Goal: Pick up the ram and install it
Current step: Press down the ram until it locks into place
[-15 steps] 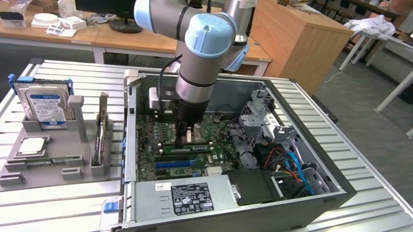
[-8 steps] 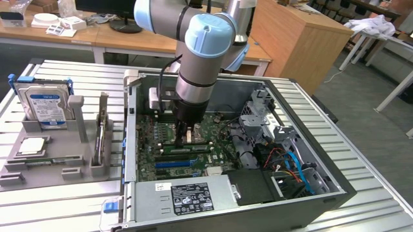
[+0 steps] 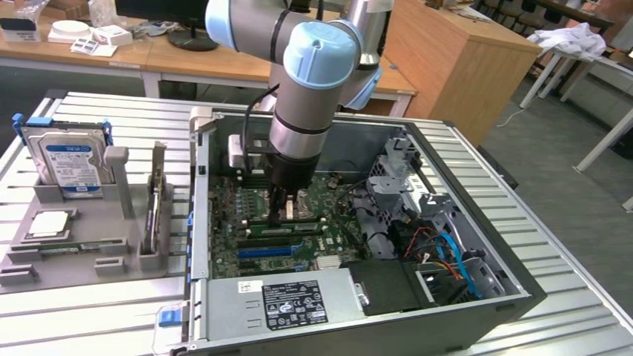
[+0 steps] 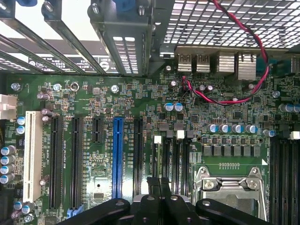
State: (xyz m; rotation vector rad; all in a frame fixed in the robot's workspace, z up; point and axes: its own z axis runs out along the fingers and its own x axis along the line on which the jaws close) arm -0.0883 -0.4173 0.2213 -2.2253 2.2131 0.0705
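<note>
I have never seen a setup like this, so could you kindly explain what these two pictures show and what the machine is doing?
The grey and blue machine is a robot arm with a gripper at its tip. The exterior view is taken by a camera off the arm; the wrist view comes from a camera on the arm's wrist, looking down past the black gripper at the green motherboard.

An open computer case lies on a slatted metal table. The arm reaches down into it, the gripper just above the motherboard and its black slots. Whether it holds the ram I cannot tell.

On the exterior view's left, a grey holder keeps spare parts: a hard drive with a blue label and a square silver processor chip.
</note>
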